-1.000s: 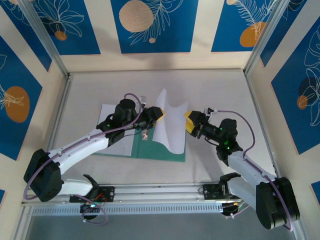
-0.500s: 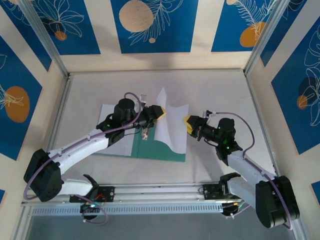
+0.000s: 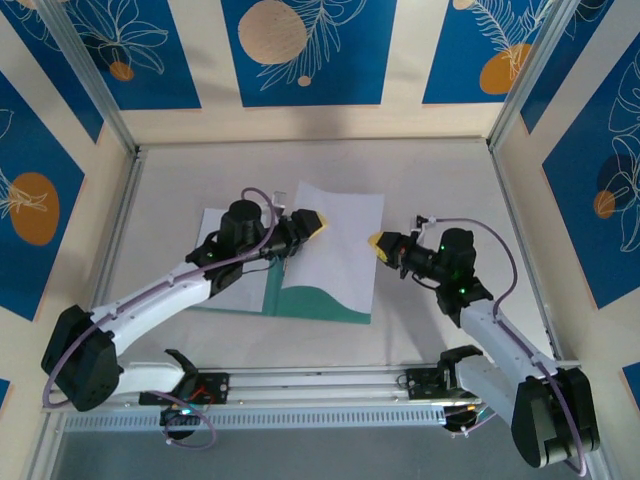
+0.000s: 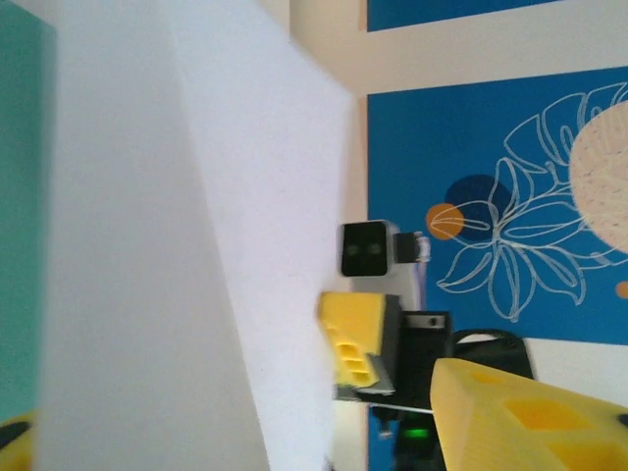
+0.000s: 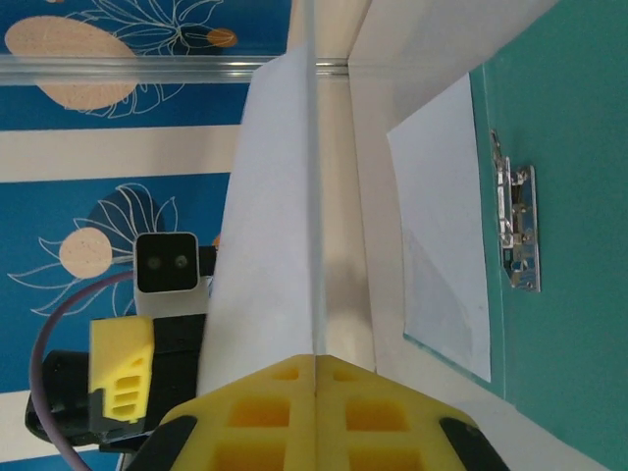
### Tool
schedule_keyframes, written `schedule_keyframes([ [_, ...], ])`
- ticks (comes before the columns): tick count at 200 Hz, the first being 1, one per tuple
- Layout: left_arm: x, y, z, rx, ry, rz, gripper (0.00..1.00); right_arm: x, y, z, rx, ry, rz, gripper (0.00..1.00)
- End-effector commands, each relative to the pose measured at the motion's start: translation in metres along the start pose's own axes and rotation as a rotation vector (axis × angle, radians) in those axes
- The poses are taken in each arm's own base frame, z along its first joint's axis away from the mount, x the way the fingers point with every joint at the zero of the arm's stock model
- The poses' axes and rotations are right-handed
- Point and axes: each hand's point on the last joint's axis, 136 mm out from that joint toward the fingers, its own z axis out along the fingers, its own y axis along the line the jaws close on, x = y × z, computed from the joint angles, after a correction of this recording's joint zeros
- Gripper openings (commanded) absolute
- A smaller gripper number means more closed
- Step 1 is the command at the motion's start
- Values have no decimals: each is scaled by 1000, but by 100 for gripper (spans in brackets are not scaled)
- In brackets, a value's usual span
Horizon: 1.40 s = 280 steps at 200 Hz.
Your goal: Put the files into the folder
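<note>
The teal folder [image 3: 325,306] lies open on the table, its metal clip [image 5: 519,227] on the inner face. One white file [image 3: 228,240] rests flat on its left half. A second white file [image 3: 340,240] spreads over the right half, lifted off it. My right gripper [image 3: 376,243] is shut on this sheet's right edge; the thin paper runs out from between its closed yellow fingertips [image 5: 315,358]. My left gripper [image 3: 313,224] is open at the sheet's left part, its fingers spread wide on either side of the paper [image 4: 196,245] without clamping it.
The table [image 3: 440,180] is walled by metal posts and blue patterned panels. Bare surface lies behind and to the right of the folder. The two grippers face each other closely across the sheet; the right gripper's yellow finger [image 4: 358,339] sits just beyond the left one.
The left gripper opened and let go of the sheet. The right gripper closed on its right edge. The sheet went from a raised curl to spread out flatter.
</note>
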Motion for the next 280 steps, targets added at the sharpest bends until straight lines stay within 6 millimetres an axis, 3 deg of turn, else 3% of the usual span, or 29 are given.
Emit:
schedule_keyframes([
  [1, -3, 11, -14, -23, -11, 25, 67, 3, 12, -5, 28, 42, -96, 4],
  [43, -8, 53, -33, -96, -36, -13, 71, 2, 34, -8, 85, 114, -263, 3],
  [74, -6, 81, -37, -143, -20, -27, 71, 1, 40, -2, 134, 191, -336, 1],
  [116, -7, 111, -32, -197, 14, -31, 71, 1, 42, 16, 190, 308, -379, 0],
  [172, -24, 157, -56, -338, -41, -60, 69, 11, 62, 44, 236, 355, -454, 0],
  [240, -38, 173, -96, -462, -121, -27, 69, 34, 91, 79, 211, 384, -506, 0],
  [262, -39, 173, -103, -472, -137, -22, 69, 29, 82, 87, 222, 349, -482, 0],
  [280, -38, 176, -106, -476, -141, -28, 68, 24, 61, 94, 252, 326, -440, 0],
])
